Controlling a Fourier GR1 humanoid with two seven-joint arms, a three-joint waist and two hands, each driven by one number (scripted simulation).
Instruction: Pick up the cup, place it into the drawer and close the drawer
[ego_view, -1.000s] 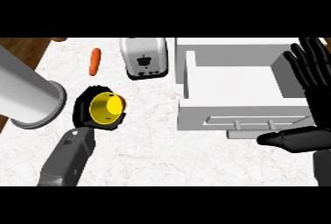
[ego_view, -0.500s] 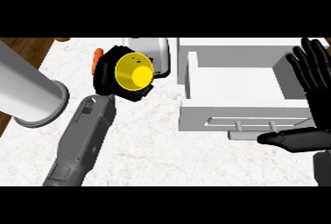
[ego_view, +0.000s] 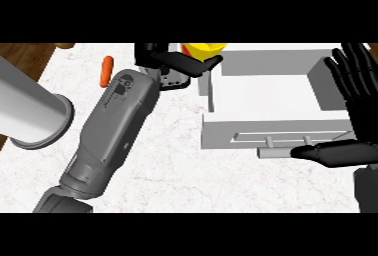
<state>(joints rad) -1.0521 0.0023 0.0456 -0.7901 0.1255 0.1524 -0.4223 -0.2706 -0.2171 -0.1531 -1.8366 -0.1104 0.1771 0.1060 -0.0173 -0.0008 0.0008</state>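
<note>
A: Right, surface? White marble counter (ego_view: 170, 165), wood floor at far left.

B: One open white drawer (ego_view: 266, 100), inside bare. One grey cylinder (ego_view: 29, 117) left, one orange carrot (ego_view: 106, 70) far.

A: Cup?

B: Yellow cup (ego_view: 204, 49) at drawer's far-left corner, left hand (ego_view: 177, 61) curled round it. Right hand (ego_view: 353, 100) spread flat, holding nothing.

The left forearm (ego_view: 111, 135) is showing as a long grey casing, smooth and slightly tapered, with a small black marking and a dark round dot near its wrist end and a darker grey jointed segment at its lower end. The left hand (ego_view: 171, 60) is appearing glossy black, with segmented fingers. The right hand (ego_view: 353, 100) is likewise looking black and glossy, its ridged fingers and thick thumb catching faint highlights, and a dark stretch of its arm is showing below it.
</note>
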